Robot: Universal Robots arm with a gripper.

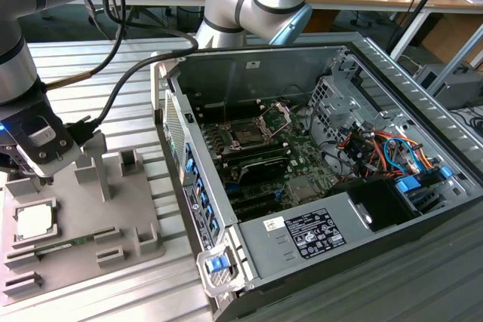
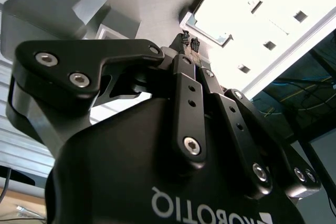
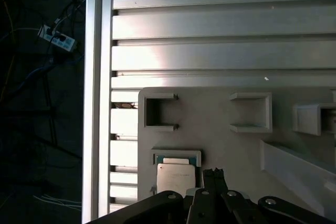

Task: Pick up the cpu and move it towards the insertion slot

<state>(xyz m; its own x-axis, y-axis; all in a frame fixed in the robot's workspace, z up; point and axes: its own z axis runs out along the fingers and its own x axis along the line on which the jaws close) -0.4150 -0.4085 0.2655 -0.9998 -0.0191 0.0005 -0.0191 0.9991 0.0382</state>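
On the grey fixture plate (image 1: pixel 113 216), toward the side farthest from the computer case (image 1: pixel 302 246), the cpu (image 1: pixel 34 221) lies flat in a shallow recess, untouched. It is square, so I have no long axis to line up with. My tool (image 3: pixel 212 173) hangs over the same plate, its tips pressed together with nothing between them. In the first wrist view they sit just beside the chip, not over it. Upright blocks (image 1: pixel 89 175) rise from the plate close to the tool, and a green memory stick (image 1: pixel 64 244) lies near the chip's recess. The insertion slot (image 1: pixel 246 135) is well apart from the plate, inside the case behind its near wall, and its bracket (image 1: pixel 276 115) looks swung open.
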